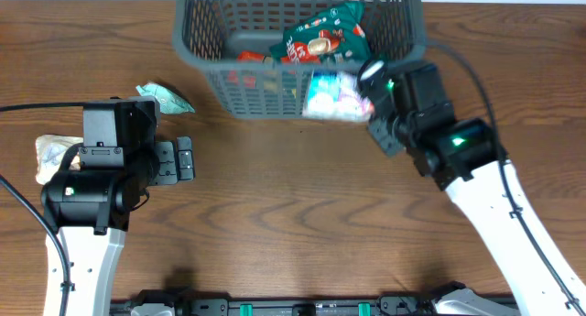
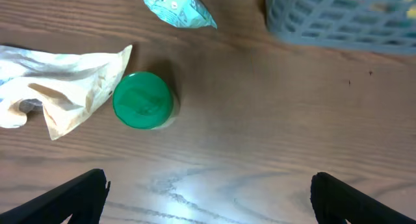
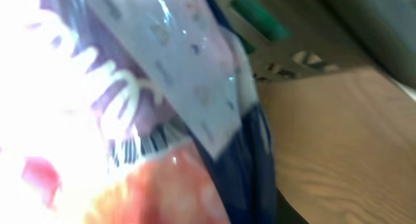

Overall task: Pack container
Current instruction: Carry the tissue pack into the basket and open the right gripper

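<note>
The container, a dark grey slotted basket, stands at the back centre and holds a green snack bag and red packets. Its corner also shows in the left wrist view. My right gripper is shut on a clear packet with white and pink contents, held at the basket's front wall. That packet fills the blurred right wrist view and hides the fingers. My left gripper is open and empty over bare table.
A teal packet lies left of the basket. A crumpled pale bag lies at the far left. A round green lid sits beside it, hidden under the left arm from overhead.
</note>
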You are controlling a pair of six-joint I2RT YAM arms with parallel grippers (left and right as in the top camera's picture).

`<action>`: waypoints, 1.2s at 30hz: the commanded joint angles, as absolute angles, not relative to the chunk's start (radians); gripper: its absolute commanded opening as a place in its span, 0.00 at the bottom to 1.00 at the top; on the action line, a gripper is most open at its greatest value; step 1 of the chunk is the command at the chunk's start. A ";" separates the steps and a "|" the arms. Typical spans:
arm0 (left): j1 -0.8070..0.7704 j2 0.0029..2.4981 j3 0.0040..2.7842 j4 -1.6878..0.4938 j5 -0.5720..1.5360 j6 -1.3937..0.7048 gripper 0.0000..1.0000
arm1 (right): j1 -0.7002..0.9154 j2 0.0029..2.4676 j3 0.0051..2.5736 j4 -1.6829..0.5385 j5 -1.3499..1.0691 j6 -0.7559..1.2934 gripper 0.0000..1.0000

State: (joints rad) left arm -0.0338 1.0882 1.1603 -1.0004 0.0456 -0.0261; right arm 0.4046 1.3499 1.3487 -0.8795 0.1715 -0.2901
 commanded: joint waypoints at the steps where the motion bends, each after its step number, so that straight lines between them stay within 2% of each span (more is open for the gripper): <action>1: -0.029 1.084 1.180 -1.005 0.044 -0.031 0.99 | 0.413 1.296 1.571 -0.826 0.150 -0.094 0.01; 7: -0.029 1.084 1.180 -1.005 0.044 -0.031 0.99 | 0.413 1.363 1.755 -0.832 0.173 -0.072 0.01; 12: -0.029 1.084 1.180 -1.006 0.044 -0.031 0.98 | 0.413 1.417 1.785 -0.778 0.188 -0.080 0.01; 18: -0.029 1.084 1.180 -1.006 0.044 -0.031 0.99 | 0.427 1.504 1.785 -0.495 0.183 -0.080 0.01; 22: -0.029 1.084 1.180 -1.006 0.044 -0.031 0.99 | 0.453 1.585 1.786 -0.305 0.002 -0.183 0.01; 25: -0.029 1.084 1.180 -1.008 0.044 -0.031 0.99 | 0.473 1.650 1.788 -0.314 -0.099 -0.315 0.01; 29: -0.029 1.084 1.180 -1.013 0.044 -0.031 0.99 | 0.492 1.741 1.788 -0.413 -0.089 -0.508 0.01; 36: -0.029 1.084 1.180 -1.013 0.044 -0.031 0.99 | 0.490 1.896 1.788 -0.475 -0.056 -0.525 0.01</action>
